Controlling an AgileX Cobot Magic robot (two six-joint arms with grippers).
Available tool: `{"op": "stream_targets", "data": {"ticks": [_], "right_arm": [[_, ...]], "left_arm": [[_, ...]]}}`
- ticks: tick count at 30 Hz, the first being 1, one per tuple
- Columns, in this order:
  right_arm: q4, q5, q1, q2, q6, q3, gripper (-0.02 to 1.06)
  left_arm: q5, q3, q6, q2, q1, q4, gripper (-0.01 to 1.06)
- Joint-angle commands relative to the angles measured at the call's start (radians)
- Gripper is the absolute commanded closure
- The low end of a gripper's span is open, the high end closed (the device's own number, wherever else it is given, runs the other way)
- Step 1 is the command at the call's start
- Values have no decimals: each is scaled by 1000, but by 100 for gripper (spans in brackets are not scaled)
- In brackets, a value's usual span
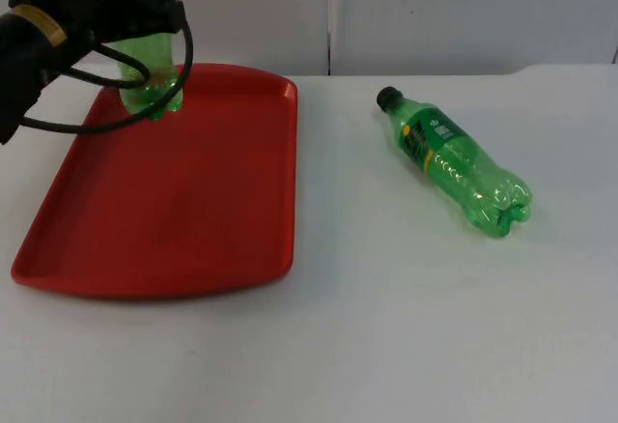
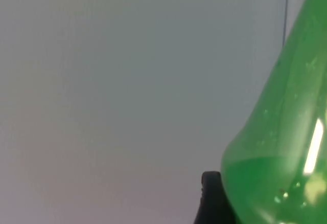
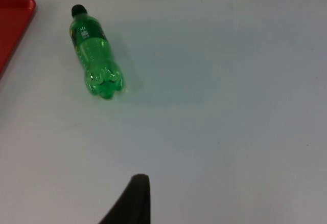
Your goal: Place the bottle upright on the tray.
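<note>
From above, the left hand [image 1: 135, 17] is at the far left corner of the red tray [image 1: 174, 201], clamped on a green bottle [image 1: 150, 80] that stands upright. Whether its base touches the tray's floor I cannot tell. The bottle's upper part is hidden behind the hand and arm and cut off by the frame, so no cap or label can be seen there. Well to the right, on the white surface [image 1: 386, 326], a second green bottle [image 1: 454, 162] lies on its side, black cap toward the far left, base toward the near right. It has a green and yellow label, but the writing is too small to read.

From the left wrist, the held bottle [image 2: 286, 147] looms close as a green, translucent wall with a black fingertip [image 2: 212, 201] against it; behind is plain grey partition.

From the right wrist, the lying bottle [image 3: 92, 55] rests on the surface, apart from the tray's edge [image 3: 15, 24]. One dark fingertip [image 3: 134, 201] of the right hand hangs above the surface; whether that hand is apart or together I cannot tell.
</note>
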Motion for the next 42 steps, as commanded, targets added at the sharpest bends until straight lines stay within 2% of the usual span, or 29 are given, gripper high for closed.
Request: {"op": "stream_targets", "data": {"ticks": [1,7,24,26,27,28,29,31,33,34,37,42], "right_arm": [[0,-5,-6,-5,0,2,-1],[0,-5,-6,-5,0,2,-1],[0,-5,-6,-5,0,2,-1],[0,-5,-6,-5,0,2,-1],[0,-5,-6,-5,0,2,-1],[0,-5,-6,-5,0,2,-1],[0,-5,-6,-5,0,2,-1],[0,-5,-6,-5,0,2,-1],[0,-5,-6,-5,0,2,-1],[0,-5,-6,-5,0,2,-1],[0,-5,-6,-5,0,2,-1],[0,-5,-6,-5,0,2,-1]], "left_arm": [[-23,-28,1,27,4,-14,105],[-23,-91,1,111,4,-18,105],[-22,-98,-3,192,4,3,103],[-22,-98,-3,192,4,14,94],[-22,-98,-3,192,4,18,85],[-22,-98,-3,192,4,18,85],[-24,-98,-3,192,4,29,75],[-31,-98,-3,192,4,51,49],[-31,-98,-3,192,4,51,30],[-31,-98,-3,192,4,51,30],[-31,-98,-3,192,4,51,17],[-31,-98,-6,192,4,53,15]]}}
